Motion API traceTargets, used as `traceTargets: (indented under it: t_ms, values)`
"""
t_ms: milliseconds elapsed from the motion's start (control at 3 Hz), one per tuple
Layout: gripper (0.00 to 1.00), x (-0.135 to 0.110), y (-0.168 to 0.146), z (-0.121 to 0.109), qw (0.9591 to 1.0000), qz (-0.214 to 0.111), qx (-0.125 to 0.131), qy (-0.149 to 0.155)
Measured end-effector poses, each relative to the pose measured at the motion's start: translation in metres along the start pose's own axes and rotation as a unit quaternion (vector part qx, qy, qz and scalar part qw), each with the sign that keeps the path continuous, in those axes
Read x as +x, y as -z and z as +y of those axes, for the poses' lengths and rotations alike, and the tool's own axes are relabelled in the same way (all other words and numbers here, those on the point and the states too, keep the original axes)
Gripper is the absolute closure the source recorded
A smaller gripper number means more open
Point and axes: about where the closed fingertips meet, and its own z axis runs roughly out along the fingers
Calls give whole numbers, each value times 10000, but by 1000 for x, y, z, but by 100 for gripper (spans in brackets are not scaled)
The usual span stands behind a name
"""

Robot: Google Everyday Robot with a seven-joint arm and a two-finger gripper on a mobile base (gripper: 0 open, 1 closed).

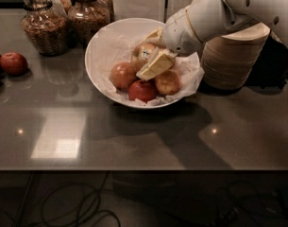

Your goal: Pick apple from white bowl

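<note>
The white bowl (95,51), lined with crinkled white paper, stands at the middle back of the grey counter. The apple (141,54), yellow-green with a white sticker, sits high in the bowl above the other fruit. My gripper (146,56) reaches in from the right. One cream finger lies over the apple's front and the other behind it, so the jaws are closed on the apple. Three other apples lie in the bowl below it: a pale orange one (122,74), a red one (142,90) and an orange-yellow one (168,82).
Two glass jars (42,27) of dry food stand behind the bowl to the left. Small red apples (13,63) lie at the counter's left edge. A stack of beige paper bowls (233,56) stands right of the bowl, under my arm.
</note>
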Motion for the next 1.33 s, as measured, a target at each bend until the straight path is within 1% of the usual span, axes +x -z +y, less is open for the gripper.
traceTargets:
  t_ms: [333, 667, 1000, 1333]
  values:
    - [100, -32, 24, 3, 9988, -271, 131, 378]
    - [100, -51, 39, 26, 9963, -499, 167, 674]
    - [100, -53, 43, 67, 9947, -666, 72, 774]
    - [100, -49, 49, 49, 9957, -516, 128, 765]
